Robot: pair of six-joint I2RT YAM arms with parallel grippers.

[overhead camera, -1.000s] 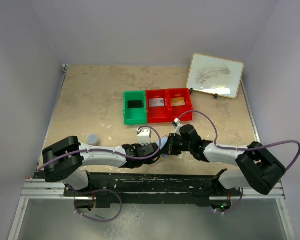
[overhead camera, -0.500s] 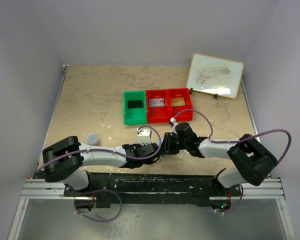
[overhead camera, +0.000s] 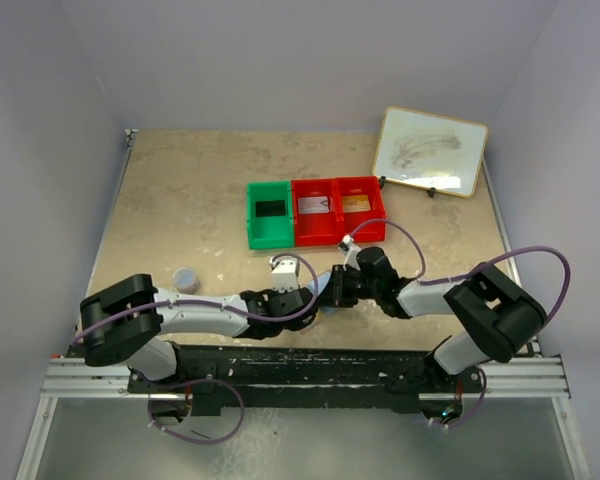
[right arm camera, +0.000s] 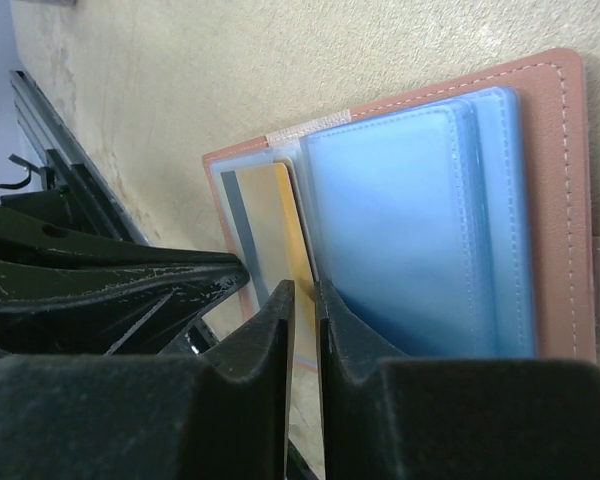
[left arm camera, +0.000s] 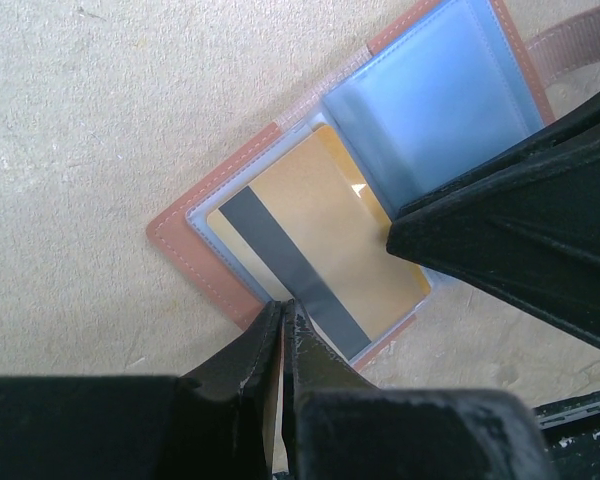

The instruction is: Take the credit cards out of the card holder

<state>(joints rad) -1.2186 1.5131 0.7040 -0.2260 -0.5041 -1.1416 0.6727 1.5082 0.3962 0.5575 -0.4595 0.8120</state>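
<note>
The card holder (left arm camera: 430, 110) lies opened flat on the worktop (left arm camera: 100, 120), directly between the two sets of jaws. The left jaws are clenched tight with nothing in them. Their fingertips (left arm camera: 263, 335) meet in a point that touches the tan stitched border of the holder's nearer half, just below the dark stripe of the gold card (left arm camera: 310, 250) sitting in the clear pocket there. Opposite them, the right jaws come down over that card's far long edge, at the fold where the pale blue pockets begin.

In the right wrist view these jaws stand almost together, with only a thin slit between the fingertips (right arm camera: 280, 325). The card's long edge runs straight into that slit, with the blue pockets just to one side of the tips and the left jaws just to the other. Whether the edge is pinched or the tips merely rest on it cannot be told.

Well beyond both sets of jaws stand a green bin (overhead camera: 252, 222) and two joined red bins (overhead camera: 337, 237), holding a black card (overhead camera: 269, 208), a white-grey card (overhead camera: 313, 205) and a second gold card (overhead camera: 355, 204). A framed whiteboard (overhead camera: 429, 150) leans farther off, beyond the right jaws. A small grey round thing (overhead camera: 185, 277) sits well out to the left of the left jaws.
</note>
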